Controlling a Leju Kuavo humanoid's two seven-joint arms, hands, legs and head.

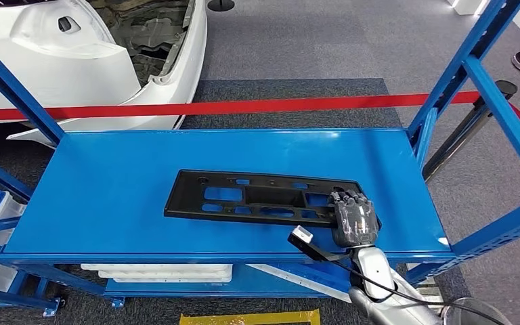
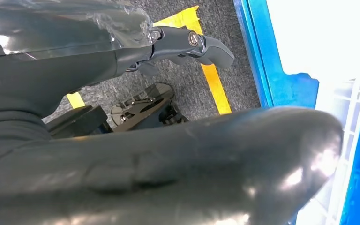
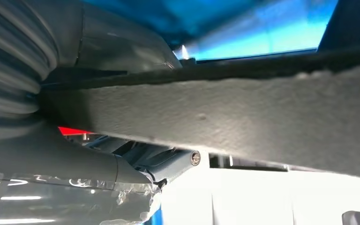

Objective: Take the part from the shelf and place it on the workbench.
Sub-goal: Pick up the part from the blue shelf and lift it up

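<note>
Right hand [image 1: 355,218] holds the right end of the black plastic part [image 1: 257,196], its dark fingers [image 1: 349,199] curled over the part's near right corner; from the head view they seem closed on the part's edge, and the right wrist view bears this out, with the part's rough grey-black edge [image 3: 243,117] running straight across close to the hand's ribbed cover [image 3: 9,79] and the thumb [image 3: 168,161] lying beneath it. That long, flat part, pierced with several rectangular openings, is held up off the blue shelf top [image 1: 108,196], roughly in the middle and set a little askew to the front edge. A black cable with a white connector [image 1: 301,234] sits just beside the wrist. Left hand [image 2: 159,154] appears in its wrist view over grey carpet [image 2: 183,89] with yellow floor tape [image 2: 213,86], beside a blue edge; a dark finger [image 2: 194,44] is stretched out with nothing visibly in it, though the rest of that hand's pose is too close and blurred to tell. Beyond the shelf a red barrier tape [image 1: 244,106] stretches across, with a white car body [image 1: 74,54] behind it.
</note>
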